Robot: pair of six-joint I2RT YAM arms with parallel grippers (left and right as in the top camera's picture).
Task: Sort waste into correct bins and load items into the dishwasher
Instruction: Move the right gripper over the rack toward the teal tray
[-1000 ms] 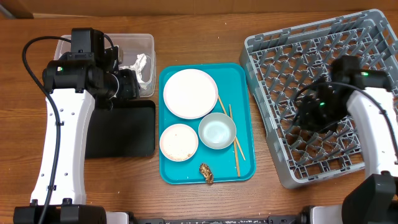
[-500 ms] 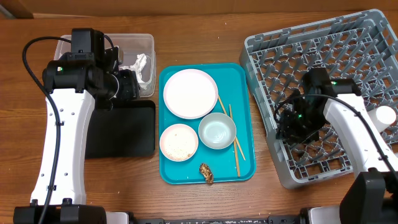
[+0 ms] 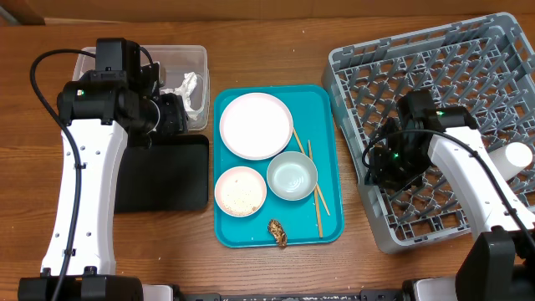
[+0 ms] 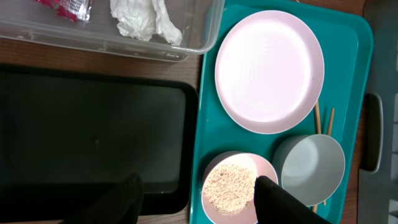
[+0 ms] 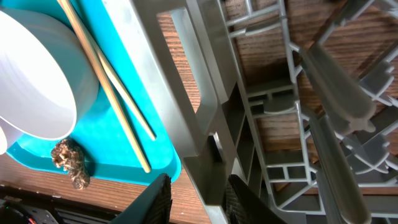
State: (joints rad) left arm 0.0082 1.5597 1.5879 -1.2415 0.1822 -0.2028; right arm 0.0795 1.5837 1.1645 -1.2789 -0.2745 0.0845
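The left gripper (image 4: 199, 198) was held spread and empty over the clear tub's edge, left of the teal tray. Left of that tray, a napkin (image 4: 146, 18) and red wrapper (image 4: 65, 6) were seen in the clear tub (image 3: 142, 58), with the black tray (image 4: 93, 137) alongside. On the teal tray were set a plate (image 3: 255, 125), bowl (image 3: 292, 176), chopsticks (image 3: 317, 196) and a brown lump (image 3: 277, 233). To its right, the right gripper (image 5: 196, 196) was narrowly parted, nothing pinched, over the rack (image 3: 468, 50), where a cup (image 3: 518, 156) was lodged. Everything was borne by a wooden table (image 3: 276, 50).

Table (image 3: 276, 267) bears tub (image 3: 197, 55), black tray (image 3: 167, 180), teal tray (image 3: 251, 227), rack (image 3: 351, 75).
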